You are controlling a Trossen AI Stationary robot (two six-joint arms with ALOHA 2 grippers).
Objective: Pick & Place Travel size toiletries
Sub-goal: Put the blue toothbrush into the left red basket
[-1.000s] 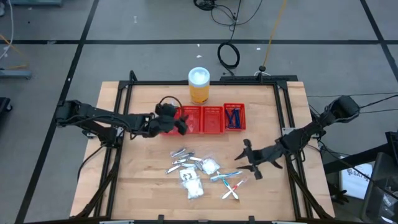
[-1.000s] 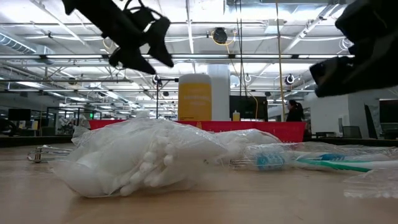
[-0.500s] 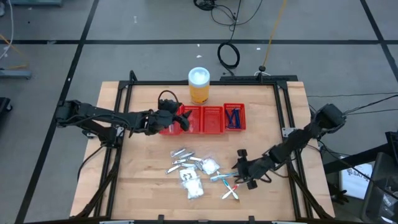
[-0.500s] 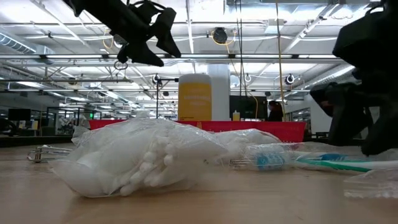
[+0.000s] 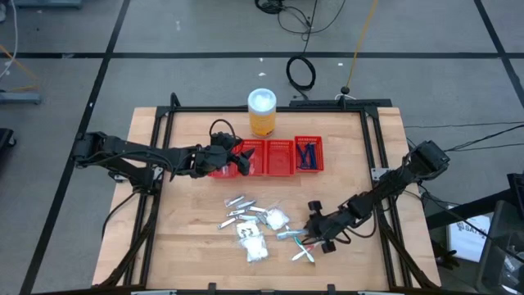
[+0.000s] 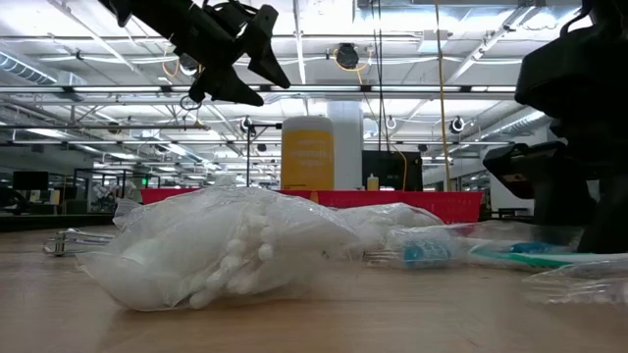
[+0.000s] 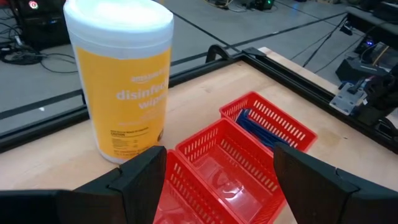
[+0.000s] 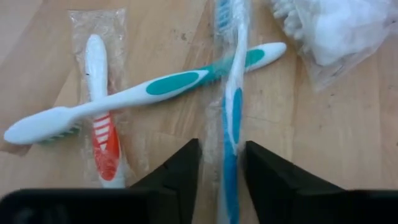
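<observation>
Three wrapped toothbrushes lie on the wood near the table's front: a blue one (image 8: pixel 231 118), a teal one (image 8: pixel 168 84) crossing it, and a red-and-white one (image 8: pixel 102 137). My right gripper (image 5: pixel 315 235) is down on them, slanting from the right, open, one finger on each side of the blue brush's handle. Silvery tubes (image 5: pixel 237 201) and white packets (image 5: pixel 277 218) lie left of them. My left gripper (image 5: pixel 239 161) hangs open, holding nothing, above the left end of the red tray (image 5: pixel 278 157). Dark blue razors (image 7: pixel 261 124) lie in the tray's right compartment. My right gripper's fingers (image 8: pixel 186 171) stand close on both long sides of the blue toothbrush's handle (image 8: pixel 229 165), lying along it and coming from above at a slant. Whether they touch its clear wrap I cannot tell. The brush lies flat on the table.
An orange jar with a white lid (image 5: pixel 262 112) stands behind the tray. A clear bag of cotton swabs (image 6: pixel 235 255) lies near the front edge. A black frame (image 5: pixel 246 109) runs around the tabletop. Bare wood shows at the front left and far right.
My right gripper has come down, tipping steeper, until it stands over the toothbrushes. Its fingers have drawn closer together around the blue one. The toiletries lie where they were.
</observation>
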